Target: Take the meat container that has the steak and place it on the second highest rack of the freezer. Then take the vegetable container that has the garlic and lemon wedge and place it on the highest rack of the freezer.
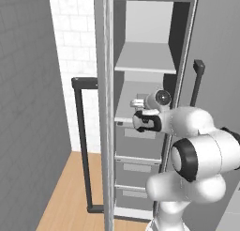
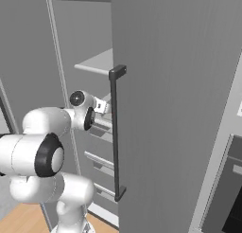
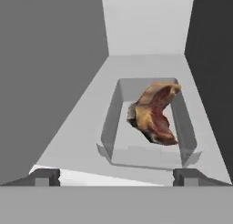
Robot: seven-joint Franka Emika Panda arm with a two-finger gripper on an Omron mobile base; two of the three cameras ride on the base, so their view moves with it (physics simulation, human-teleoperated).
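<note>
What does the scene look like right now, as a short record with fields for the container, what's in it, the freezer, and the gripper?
meat container: clear-grey tray resting on a white shelf board inside the freezer, apart from the fingers
steak: reddish-brown piece lying in the tray, toward its right side
freezer: door open, white shelf boards above, grey drawer fronts below
shelf used: the second board from the top, just above the drawers
gripper: open, fingertips spread wide just in front of the tray's near edge, holding nothing
</note>
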